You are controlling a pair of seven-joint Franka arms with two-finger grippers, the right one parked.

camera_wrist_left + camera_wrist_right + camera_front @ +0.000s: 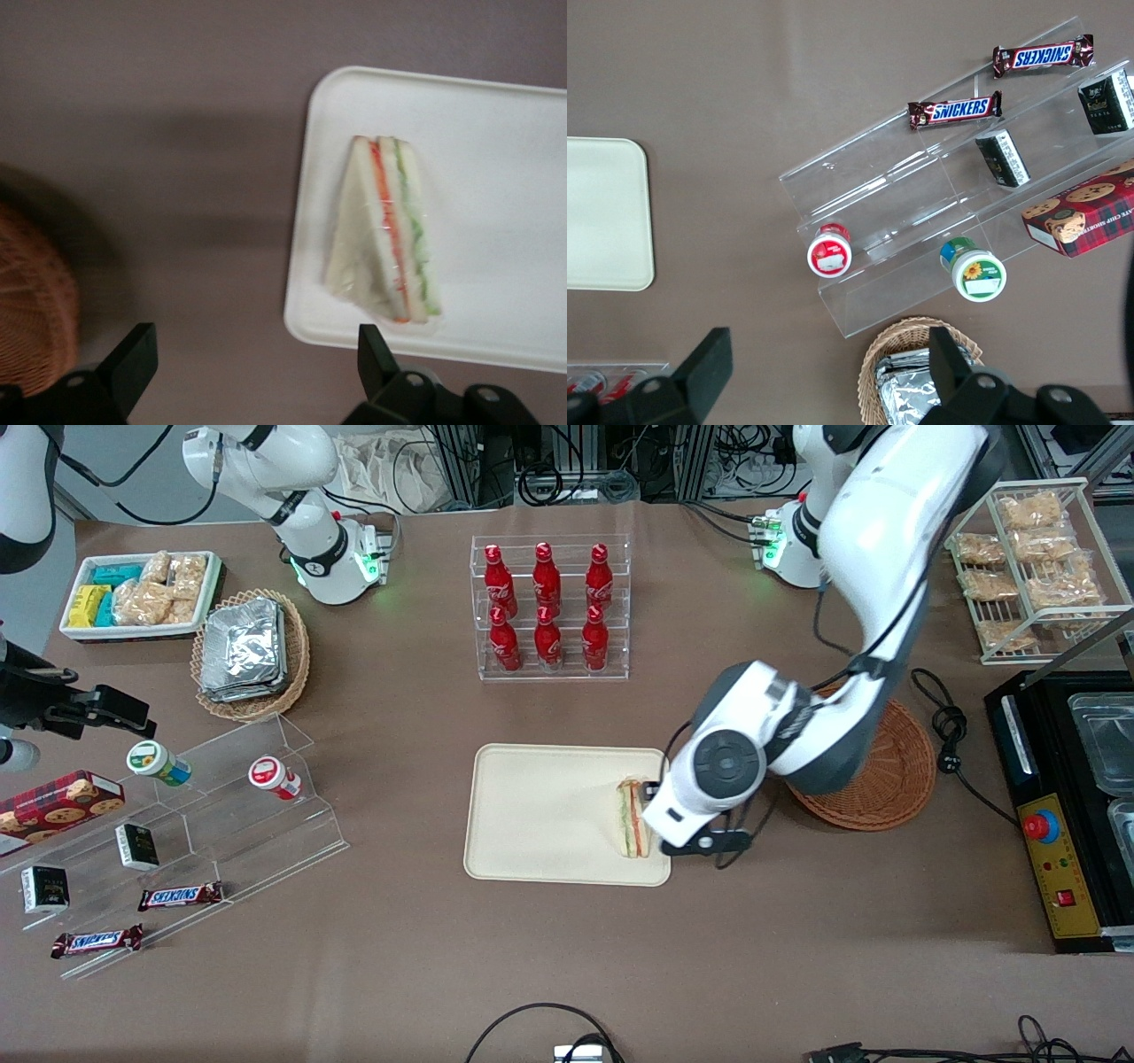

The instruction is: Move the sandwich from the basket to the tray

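The sandwich (632, 818) stands upright on the tray (549, 815), close to the edge nearest the basket (890, 775) and touching nothing else. The gripper (704, 840) hangs above that tray edge, between sandwich and basket — its fingers (133, 354) are spread wide apart with nothing between them.

Only the left wrist view shows this spread; from the front, the arm's white housing covers most of the claw. That same wrist view gives the sandwich (385, 230) in detail: a triangular wedge with 3 white bread layers, 1 orange filling stripe and 1 green one, wrapped in thin clear film. The tray (505, 177) there looks smooth and cream, with a rounded corner and low rim, and the basket (31, 310) appears as a sliver of reddish woven wicker. The front view shows the basket round, shallow and half hidden under the arm.

Farther from the front camera stands a clear acrylic rack (551, 609) holding 6 red bottles in 2 rows of 3. The right wrist view reveals the tray's (607, 212) bare end.
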